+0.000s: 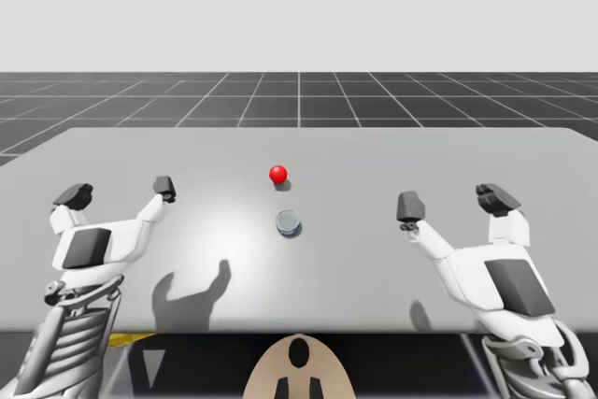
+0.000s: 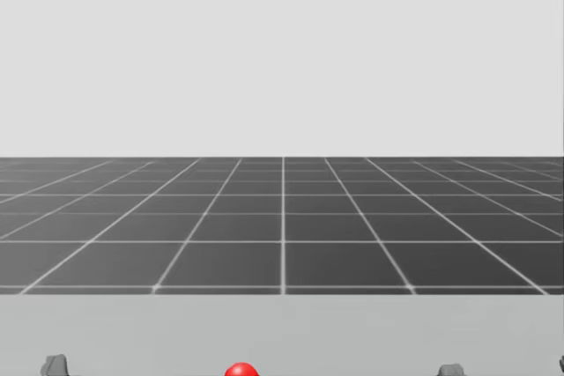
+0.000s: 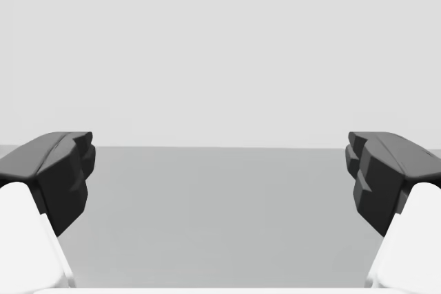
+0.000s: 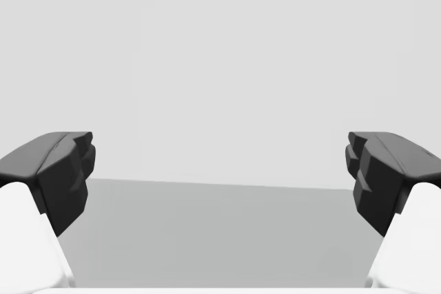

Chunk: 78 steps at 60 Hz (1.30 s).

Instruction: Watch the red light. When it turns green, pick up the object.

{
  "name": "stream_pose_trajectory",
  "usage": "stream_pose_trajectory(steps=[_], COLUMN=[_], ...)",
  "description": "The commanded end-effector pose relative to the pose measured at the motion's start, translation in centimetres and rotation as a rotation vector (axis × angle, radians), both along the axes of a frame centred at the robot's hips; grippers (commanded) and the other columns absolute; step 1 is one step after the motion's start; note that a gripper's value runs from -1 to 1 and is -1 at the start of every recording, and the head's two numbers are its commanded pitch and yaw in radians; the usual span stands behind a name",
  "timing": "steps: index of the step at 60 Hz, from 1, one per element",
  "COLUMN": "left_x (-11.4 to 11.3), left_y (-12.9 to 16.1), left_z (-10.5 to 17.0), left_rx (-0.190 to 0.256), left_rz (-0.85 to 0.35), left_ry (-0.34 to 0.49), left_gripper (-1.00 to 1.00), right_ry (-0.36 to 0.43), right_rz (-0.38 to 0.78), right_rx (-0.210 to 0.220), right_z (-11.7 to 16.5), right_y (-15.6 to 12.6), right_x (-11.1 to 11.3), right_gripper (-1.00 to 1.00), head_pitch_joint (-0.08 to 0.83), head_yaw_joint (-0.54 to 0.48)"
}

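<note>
High view: the red light (image 1: pixel 277 174) glows red at the middle of the counter (image 1: pixel 523 151); the small grey round object (image 1: pixel 288 222) lies just on its near-edge side, apart from it; my left claw (image 1: pixel 119 191) and right claw (image 1: pixel 452 201) hover wide open and empty toward the counter's side edges; the head view catches the light's top at the picture's bottom edge.

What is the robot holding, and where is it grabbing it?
Nothing. The left gripper and right gripper are both open and empty; the small grey round object lies untouched on the table.
</note>
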<state>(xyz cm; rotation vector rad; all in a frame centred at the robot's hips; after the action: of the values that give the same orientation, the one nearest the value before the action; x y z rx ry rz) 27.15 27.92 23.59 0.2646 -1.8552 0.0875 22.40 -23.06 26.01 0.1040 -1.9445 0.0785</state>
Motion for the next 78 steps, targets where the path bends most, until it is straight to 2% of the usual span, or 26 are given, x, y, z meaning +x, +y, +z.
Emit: stream_pose_trajectory(steps=[1, 7, 12, 18, 19, 20, 24, 30, 31, 36, 38, 41, 46, 78], left_x=[-0.34, -0.34, -0.34, -0.34, -0.34, -0.34, -0.34, -0.36, -0.26, -0.2, -0.21, -0.21, -0.21, -0.35], left_y=[0.15, 0.17, 0.17, 0.17, 0.17, 0.17, 0.17, 0.21, 0.09, -0.04, -0.08, -0.09, -0.16, -0.45], left_z=[-0.08, -0.07, -0.07, -0.07, -0.07, -0.07, -0.07, -0.08, -0.13, -0.27, -0.3, -0.31, -0.32, -0.34], left_rx=[-0.029, -0.032, -0.031, -0.031, -0.031, -0.031, -0.031, -0.023, -0.022, -0.017, -0.014, -0.014, -0.013, -0.008], left_rz=[0.017, 0.017, 0.017, 0.017, 0.017, 0.017, 0.017, 0.013, 0.012, 0.008, 0.007, 0.006, 0.003, -0.005], left_ry=[0.002, 0.003, 0.003, 0.003, 0.003, 0.003, 0.003, 0.01, 0.011, 0.013, 0.012, 0.01, 0.006, 0.006], left_gripper=[-1.0, -1.0, -1.0, -1.0, -1.0, -1.0, -1.0, -1.0, -1.0, -1.0, -1.0, -1.0, -1.0, -1.0], right_ry=[-0.007, -0.025, 0.01, 0.018, 0.02, 0.028, 0.046, 0.039, 0.066, 0.057, 0.066, 0.087, 0.078, 0.069], right_rz=[-0.04, -0.046, -0.062, -0.076, -0.081, -0.044, -0.041, -0.056, -0.035, -0.05, -0.056, -0.035, -0.05, -0.059], right_rx=[0.084, 0.083, 0.09, 0.058, 0.032, 0.04, 0.06, 0.021, 0.034, 0.039, 0.055, 0.056, 0.053, 0.037], right_z=[-0.18, 0.09, 0.0, -0.12, -0.15, -0.16, -0.19, -0.37, -0.36, -0.38, -0.36, -0.34, -0.33, -0.39], right_y=[0.96, 1.07, 1.08, 1.43, 1.55, 1.41, 1.65, 1.84, 1.8, 1.69, 1.61, 1.54, 1.58, 1.4], right_x=[-0.81, -0.73, -0.53, -0.48, -0.54, -0.49, -0.51, -0.49, -0.48, -0.44, -0.4, -0.39, -0.41, -0.36], right_gripper=[-1.0, -1.0, -1.0, -1.0, -1.0, -1.0, -1.0, -1.0, -1.0, -1.0, -1.0, -1.0, -1.0, -1.0], head_pitch_joint=[-0.005, 0.022, 0.071, 0.169, 0.19, 0.201, 0.269, 0.334, 0.358, 0.408, 0.43, 0.444, 0.465, 0.457], head_yaw_joint=[0.0, 0.0, 0.01, 0.02, 0.02, 0.02, 0.03, 0.04, 0.05, 0.06, 0.07, 0.07, 0.08, 0.08])
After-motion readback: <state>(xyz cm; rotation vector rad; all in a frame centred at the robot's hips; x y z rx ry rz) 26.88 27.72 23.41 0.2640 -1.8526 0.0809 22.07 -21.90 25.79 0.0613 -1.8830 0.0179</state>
